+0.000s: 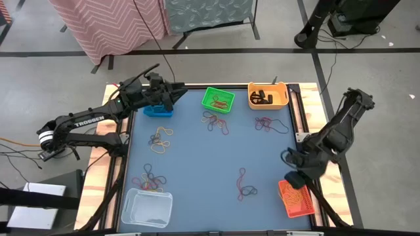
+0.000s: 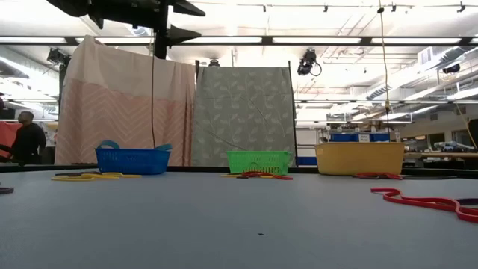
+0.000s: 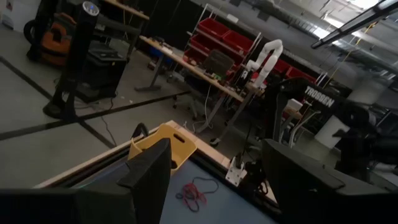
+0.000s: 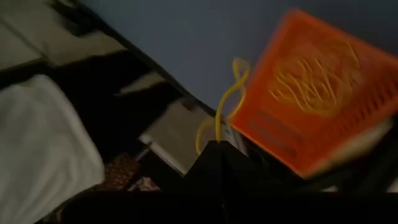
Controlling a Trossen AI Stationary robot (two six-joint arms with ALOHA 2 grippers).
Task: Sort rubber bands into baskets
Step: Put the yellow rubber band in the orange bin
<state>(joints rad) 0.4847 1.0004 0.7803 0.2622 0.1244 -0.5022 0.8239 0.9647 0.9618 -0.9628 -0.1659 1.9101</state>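
Hanging from the right tool is one yellow rubber band. The tool's two fingers are pinched tight on one end of the band. The tool is at the right side of the desk, just beside the red-orange basket, which already has yellowish bands inside.

The band looks very light, thin and floppy. It bends and stretches easily, so it probably will not break. It could slip out if only a tiny bit is pinched. A good place to hold it is on the loop's strand, near one end, like now. The band is pulled into a long, skinny loop. Its long way runs out from the fingertips toward the basket's corner.

The left tool is spread wide and holds nothing. It is up over the blue basket at the far side of the desk.

More rubber bands lie in little piles on the desk, near the green basket, the yellow-orange basket and the clear white basket.
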